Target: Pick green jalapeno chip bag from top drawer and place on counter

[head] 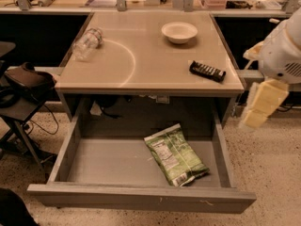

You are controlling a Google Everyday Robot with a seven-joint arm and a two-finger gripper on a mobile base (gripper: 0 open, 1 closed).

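The green jalapeno chip bag (pixel 176 155) lies flat in the right half of the open top drawer (pixel 141 197), label side up and tilted diagonally. The beige counter (pixel 146 65) is above the drawer. My gripper (pixel 260 105) hangs from the white arm (pixel 282 55) at the right edge of the view. It is beside the table's right front corner, above the floor, and apart from the bag and the drawer.
On the counter are a white bowl (pixel 179 32) at the back, a small black bar (pixel 207 71) at the right and a clear plastic bottle (pixel 87 44) lying at the left. A dark chair (pixel 23 86) stands left of the table. Shelves run along the back.
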